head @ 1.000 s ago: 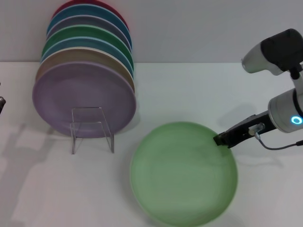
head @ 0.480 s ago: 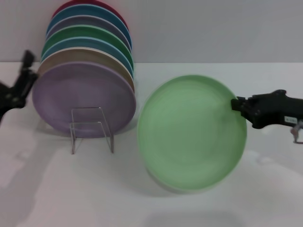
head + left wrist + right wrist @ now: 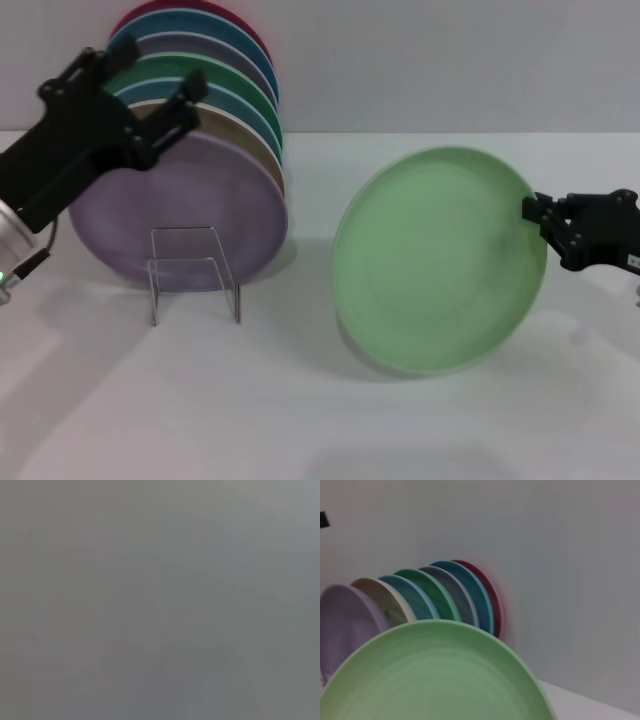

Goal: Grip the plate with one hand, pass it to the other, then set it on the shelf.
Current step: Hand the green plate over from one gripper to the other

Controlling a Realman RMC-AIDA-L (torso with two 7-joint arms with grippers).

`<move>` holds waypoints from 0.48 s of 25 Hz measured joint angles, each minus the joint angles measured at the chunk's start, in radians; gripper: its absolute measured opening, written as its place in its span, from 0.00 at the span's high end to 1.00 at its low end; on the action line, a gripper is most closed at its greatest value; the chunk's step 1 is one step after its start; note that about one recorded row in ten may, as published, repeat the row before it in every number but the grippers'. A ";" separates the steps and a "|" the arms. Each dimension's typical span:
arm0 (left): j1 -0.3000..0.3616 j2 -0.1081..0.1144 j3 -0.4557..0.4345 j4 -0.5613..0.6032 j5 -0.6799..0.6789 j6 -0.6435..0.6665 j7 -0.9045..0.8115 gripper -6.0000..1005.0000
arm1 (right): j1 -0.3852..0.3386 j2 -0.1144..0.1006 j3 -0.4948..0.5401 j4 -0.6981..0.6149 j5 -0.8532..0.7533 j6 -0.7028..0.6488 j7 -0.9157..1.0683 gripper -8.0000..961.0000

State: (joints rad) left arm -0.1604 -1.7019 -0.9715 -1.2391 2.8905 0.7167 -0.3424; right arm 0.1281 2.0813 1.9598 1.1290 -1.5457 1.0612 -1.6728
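Your right gripper (image 3: pixel 535 212) pinches the plate (image 3: pixel 440 262) upright by its rim, ready for your open left gripper (image 3: pixel 150 105) to take it.

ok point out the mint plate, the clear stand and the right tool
plate (image 3: pixel 435 265), head view, centre of its face
shelf (image 3: pixel 193 268), head view, its clear front panel
right tool (image 3: pixel 545 215), head view, fingertips at plate rim

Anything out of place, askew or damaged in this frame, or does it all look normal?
Nothing looks damaged or spilled. The mint-green plate is tilted up off the table, but only because the right gripper pinches its rim. The left gripper hangs open in front of the stacked plates. The clear stand is upright. The left wrist view shows nothing recognisable.
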 joint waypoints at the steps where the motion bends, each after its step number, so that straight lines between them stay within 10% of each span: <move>1: -0.007 0.021 0.012 -0.038 0.000 -0.052 -0.016 0.22 | 0.009 0.000 0.000 -0.011 0.003 -0.014 -0.018 0.97; 7: -0.051 0.111 0.067 -0.268 0.000 -0.408 -0.064 0.22 | 0.064 0.002 -0.004 -0.073 0.018 -0.076 -0.114 0.97; 12: -0.073 0.080 0.056 -0.424 -0.001 -0.775 0.035 0.22 | 0.098 -0.001 -0.003 -0.121 0.047 -0.072 -0.166 0.97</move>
State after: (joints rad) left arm -0.2329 -1.6214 -0.9153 -1.6631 2.8892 -0.0580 -0.3077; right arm 0.2258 2.0807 1.9566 1.0076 -1.4987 0.9887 -1.8385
